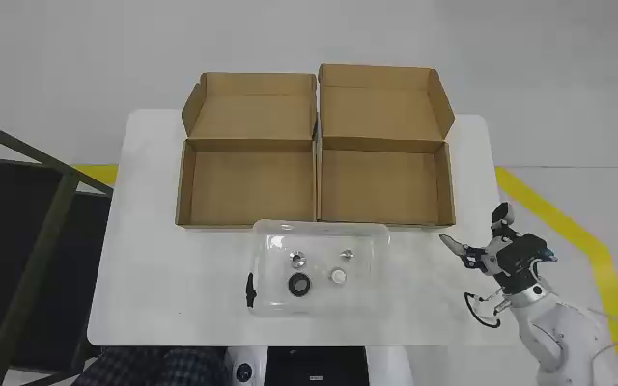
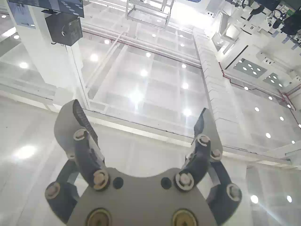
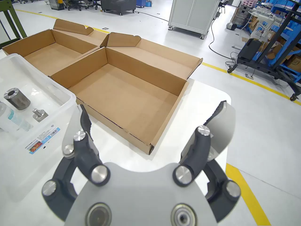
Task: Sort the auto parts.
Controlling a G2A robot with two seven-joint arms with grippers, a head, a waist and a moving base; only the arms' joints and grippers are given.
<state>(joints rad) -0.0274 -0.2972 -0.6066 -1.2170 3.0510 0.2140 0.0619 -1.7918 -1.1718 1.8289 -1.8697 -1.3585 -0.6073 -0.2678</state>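
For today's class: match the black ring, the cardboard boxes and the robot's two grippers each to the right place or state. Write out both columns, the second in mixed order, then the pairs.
Things
1. black ring
2. cardboard boxes
3. right gripper
4. left gripper

Places or states
A. open, facing up at ceiling lights
B. lying in the clear bin
C. open, over the white table near its right edge, close to a box
D. side by side, lids folded back

Pairs: 1-B, 2-D, 3-C, 4-A
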